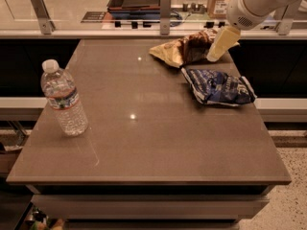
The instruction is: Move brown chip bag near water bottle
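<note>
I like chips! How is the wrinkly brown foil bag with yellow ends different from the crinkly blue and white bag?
The wrinkly brown chip bag with pale yellow ends is dark in the middle; the blue and white snack bag is mostly blue. The brown bag lies far back on the table; the blue bag lies nearer. The gripper is at the brown bag's end, not at the blue bag. Both lie flat, crumpled.
</note>
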Controlling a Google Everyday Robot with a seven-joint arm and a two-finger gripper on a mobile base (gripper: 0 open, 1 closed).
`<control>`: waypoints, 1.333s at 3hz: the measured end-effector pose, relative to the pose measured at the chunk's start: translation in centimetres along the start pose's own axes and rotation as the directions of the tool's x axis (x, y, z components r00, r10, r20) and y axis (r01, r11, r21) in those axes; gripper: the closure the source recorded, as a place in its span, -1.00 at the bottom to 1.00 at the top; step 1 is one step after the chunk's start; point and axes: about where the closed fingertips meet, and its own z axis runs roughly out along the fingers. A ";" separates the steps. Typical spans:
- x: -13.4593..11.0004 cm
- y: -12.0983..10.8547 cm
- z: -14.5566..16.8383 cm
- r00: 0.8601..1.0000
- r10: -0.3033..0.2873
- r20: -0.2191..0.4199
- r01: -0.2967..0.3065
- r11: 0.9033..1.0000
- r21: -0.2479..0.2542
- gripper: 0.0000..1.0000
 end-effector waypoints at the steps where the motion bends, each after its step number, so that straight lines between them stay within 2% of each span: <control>1: -0.2 0.0 0.3 1.000 -0.010 -0.010 0.010 1.000 0.014 -1.00; 2: -0.4 0.1 2.3 0.998 -0.055 -0.043 0.056 0.998 0.015 -1.00; 4: -0.8 -0.5 6.9 0.989 -0.136 -0.049 0.136 0.991 -0.012 -1.00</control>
